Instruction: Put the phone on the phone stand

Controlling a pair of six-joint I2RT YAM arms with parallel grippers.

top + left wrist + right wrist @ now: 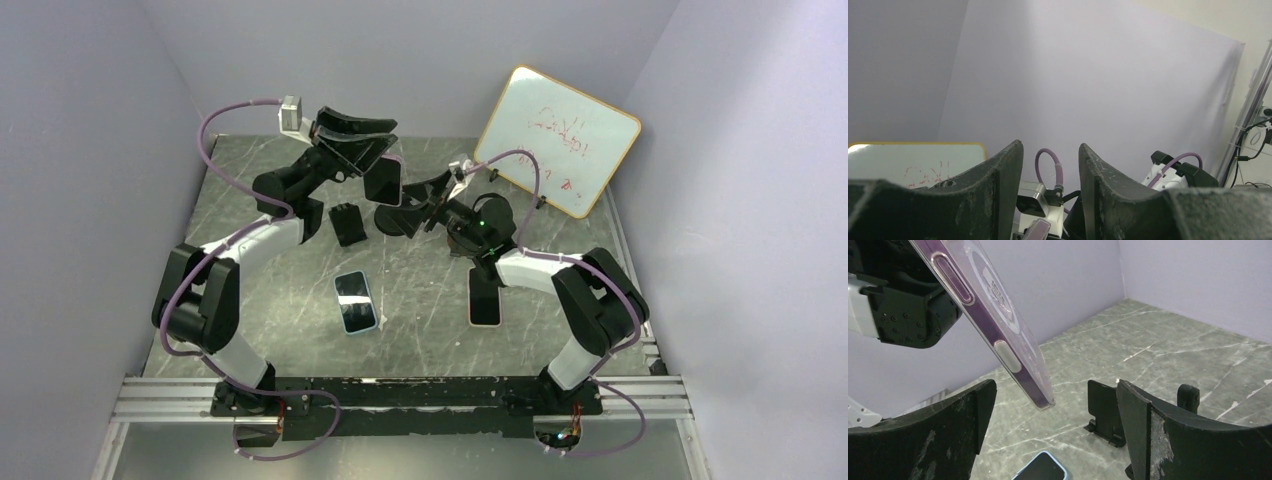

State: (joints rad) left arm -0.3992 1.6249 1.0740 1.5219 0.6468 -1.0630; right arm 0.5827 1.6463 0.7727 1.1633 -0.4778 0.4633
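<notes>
The left claw (368,145) is raised above the far half of the bench (420,290), closed on the purple phone (383,181) in its clear case. In the right wrist view the phone (993,315) hangs tilted, clear of the bench surface, with its upper end running into the left claw's black body and its lower corner free.

The right claw (410,203) lies just beside the phone at its 4 o'clock, its fingers spread wide and gripping nothing. From its own camera the phone's lower corner sits between the two fingers without touching either.

The black phone stand (346,224) stands on the bench at the phone's 7 o'clock, near but apart from it, and nothing rests on it. A blue-cased phone (355,301) lies flat at the stand's 6 o'clock, and a pink-cased phone (485,299) lies flat at its 4 o'clock, under the right forearm. A whiteboard (557,140) leans at the bench's 1 o'clock corner.
</notes>
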